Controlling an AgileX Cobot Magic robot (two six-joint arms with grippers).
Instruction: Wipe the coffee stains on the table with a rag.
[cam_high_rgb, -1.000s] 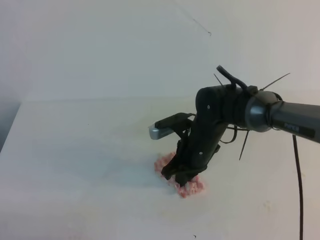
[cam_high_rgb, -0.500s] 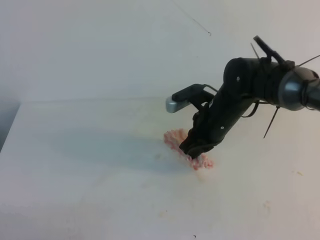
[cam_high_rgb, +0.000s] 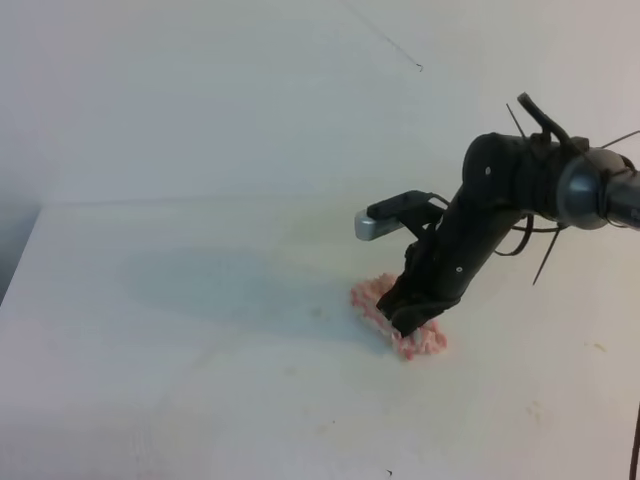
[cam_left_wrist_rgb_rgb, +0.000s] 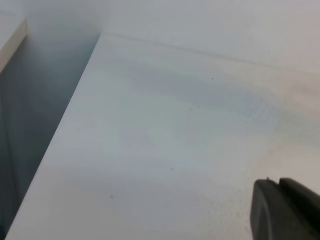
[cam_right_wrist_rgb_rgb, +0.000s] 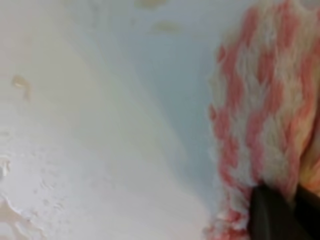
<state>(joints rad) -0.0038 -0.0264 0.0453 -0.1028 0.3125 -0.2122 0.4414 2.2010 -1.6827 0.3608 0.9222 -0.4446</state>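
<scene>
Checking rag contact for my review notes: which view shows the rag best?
The exterior high view: the whole rag lies on the table under the right gripper. The right wrist view shows only a blurred striped close-up; the left wrist view misses it.

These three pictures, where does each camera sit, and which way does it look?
Exterior high: above the front, looking down across the table; shows the right arm, its right gripper on the rag.
Left wrist: on the left arm, looking along bare tabletop; the left gripper shows at a corner.
Right wrist: on the right arm, close over the rag; dark fingertips show.
Shared: high and right wrist both see the rag.
</scene>
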